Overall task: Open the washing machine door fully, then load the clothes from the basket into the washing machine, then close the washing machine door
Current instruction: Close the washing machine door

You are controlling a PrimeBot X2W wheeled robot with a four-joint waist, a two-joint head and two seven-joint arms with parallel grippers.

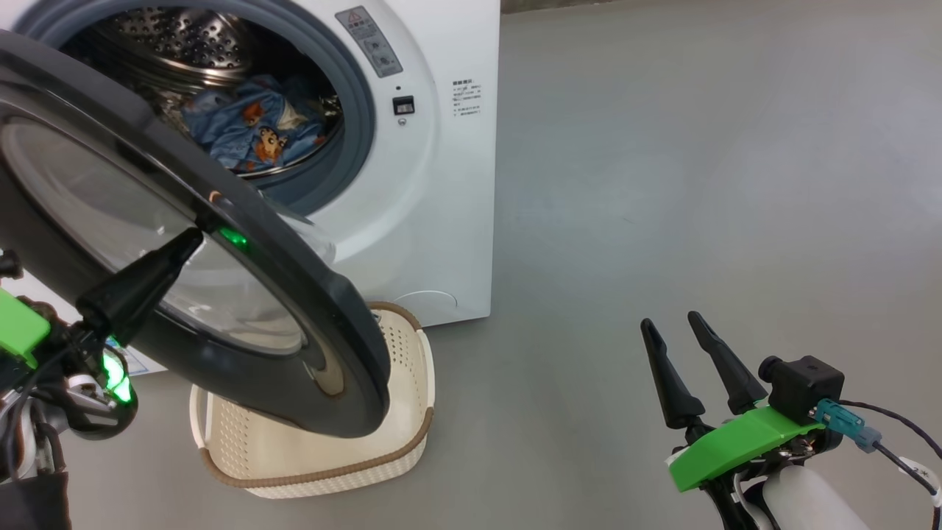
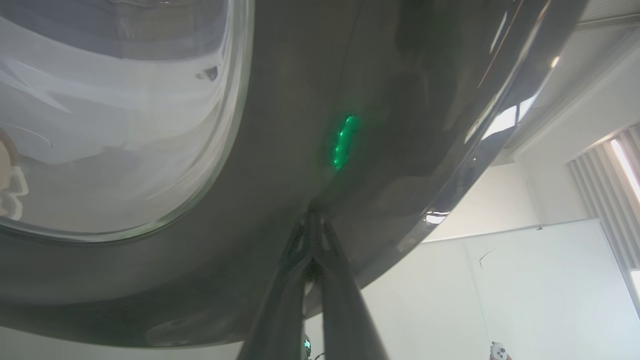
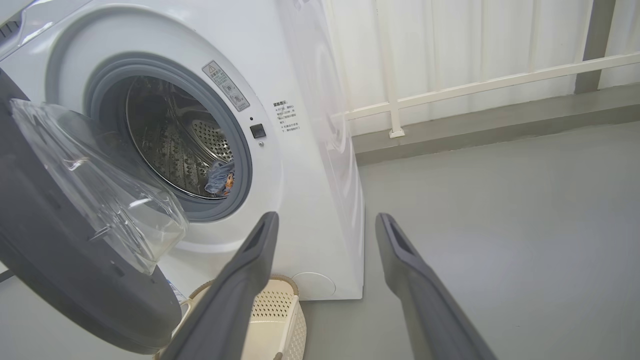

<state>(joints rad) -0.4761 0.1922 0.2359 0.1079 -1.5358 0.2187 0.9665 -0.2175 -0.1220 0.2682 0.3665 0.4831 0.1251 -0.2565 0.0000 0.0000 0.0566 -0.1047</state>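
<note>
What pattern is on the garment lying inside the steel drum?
Light blue garment with orange cartoon figures; clearest in head view.

Glossy black door (image 1: 349, 353), clear glass window (image 1: 96, 199) — perforated steel drum (image 1: 184, 40), plastic basket (image 1: 413, 362), matt floor (image 1: 699, 184).

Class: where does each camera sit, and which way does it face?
Head: high, facing down at white washing machine, glossy round black door, cream perforated basket; left gripper, right gripper.
Left wrist: against door, facing upward; its shut gripper.
Right wrist: low, facing steel drum; its open gripper.
Shared: head, right wrist show light blue garment.
</note>
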